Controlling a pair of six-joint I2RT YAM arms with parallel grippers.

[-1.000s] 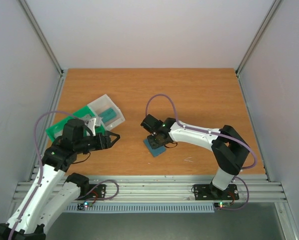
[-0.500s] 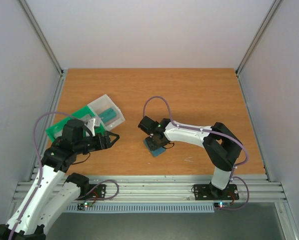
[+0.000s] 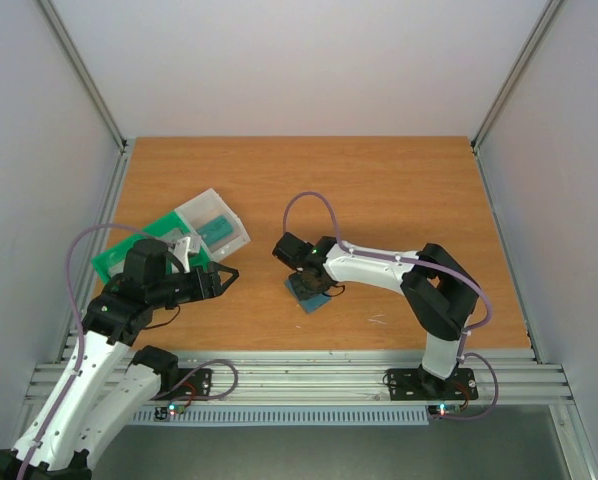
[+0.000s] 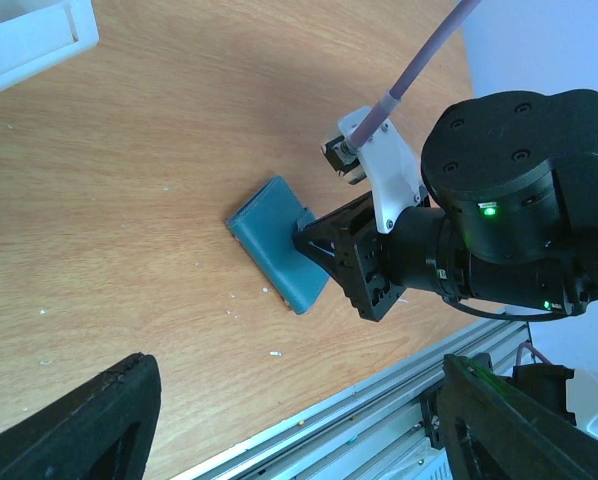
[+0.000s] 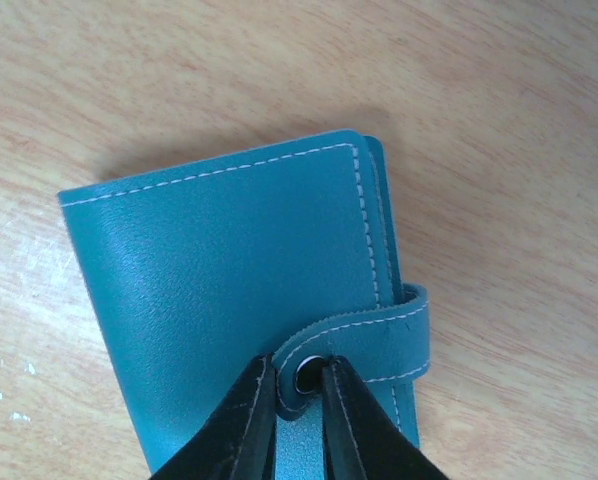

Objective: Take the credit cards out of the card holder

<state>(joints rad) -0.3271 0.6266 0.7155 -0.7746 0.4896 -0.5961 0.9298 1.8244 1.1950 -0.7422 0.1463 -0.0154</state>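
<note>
Narrowed to a slim gap, the right gripper (image 5: 299,388) has its two black fingers (image 5: 251,425) set on either side of the snap end of the tab (image 5: 404,335), pinching it against the cover of the card holder (image 5: 219,270). That blue holder lies flat and folded on the wooden table (image 3: 399,190), close to the middle and a little toward the near edge. Its tab wraps round from the right edge onto the top leaf. From the overhead view the right arm reaches leftward across the table, with its wrist directly over the holder.

Left of the holder and clear of it, the left gripper (image 3: 226,274) hangs above the wood with its jaws spread wide and nothing between them. Its tips point rightward at the holder. Behind it, at the left side of the table, is a green tray (image 3: 114,262) with a clear box (image 3: 201,212) at its far end.
</note>
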